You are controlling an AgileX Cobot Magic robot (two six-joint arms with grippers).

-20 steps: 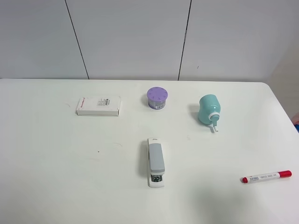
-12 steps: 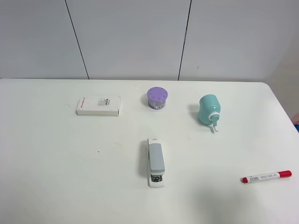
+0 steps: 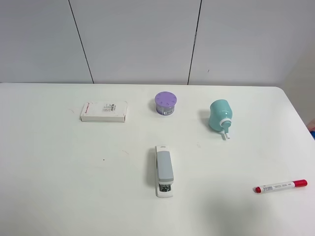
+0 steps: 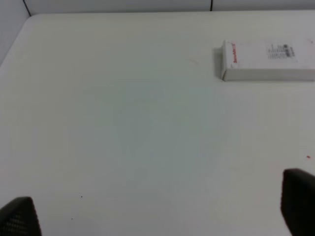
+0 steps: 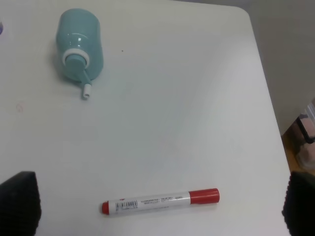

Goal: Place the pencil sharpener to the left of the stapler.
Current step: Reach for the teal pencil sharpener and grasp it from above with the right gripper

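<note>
The mint-teal pencil sharpener (image 3: 220, 116) lies on its side at the table's back right, white collar and crank nub pointing toward the front; the right wrist view also shows the sharpener (image 5: 79, 44). The grey-and-white stapler (image 3: 164, 169) lies lengthwise near the table's middle front, well left of and nearer than the sharpener. Neither arm appears in the high view. My left gripper (image 4: 157, 214) is open over bare table at the left. My right gripper (image 5: 160, 219) is open, hanging above the table short of the sharpener, nothing between its fingers.
A purple round lidded container (image 3: 165, 103) stands at the back middle. At the back left lies a white flat box (image 3: 104, 111), which the left wrist view also catches as the box (image 4: 268, 60). A red-capped marker (image 3: 280, 186) lies front right near the table edge.
</note>
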